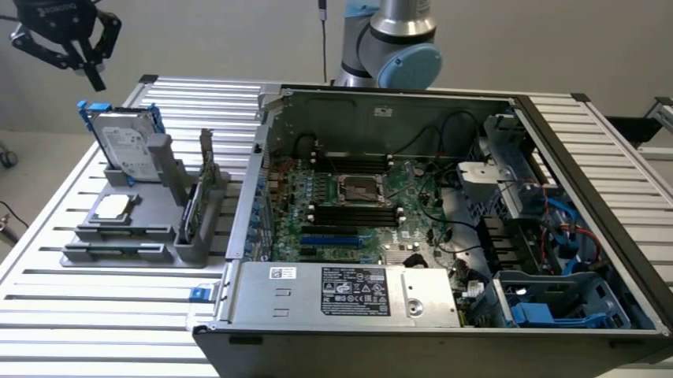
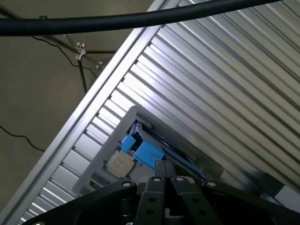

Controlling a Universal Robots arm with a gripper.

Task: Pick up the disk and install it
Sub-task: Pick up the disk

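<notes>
Gripper (image 1: 88, 69): hangs high over the slatted metal table (image 1: 63, 315), at the exterior view's upper left; fingers pressed together, gripping nothing
Disk (image 1: 126, 146): stands upright in its blue carrier on the grey fixture (image 1: 137, 244), lower than the gripper and well apart from it; untouched
Small silver chip (image 1: 113, 206): lies flat on the same fixture, just in front of the disk
Open computer case (image 1: 442, 236): sits to the exterior view's right of the fixture, motherboard exposed; grey labelled box (image 1: 352, 293) along its near edge

Slatted table (image 1: 94, 315) carries stand (image 1: 126, 253), computer case (image 1: 421, 354).
</notes>
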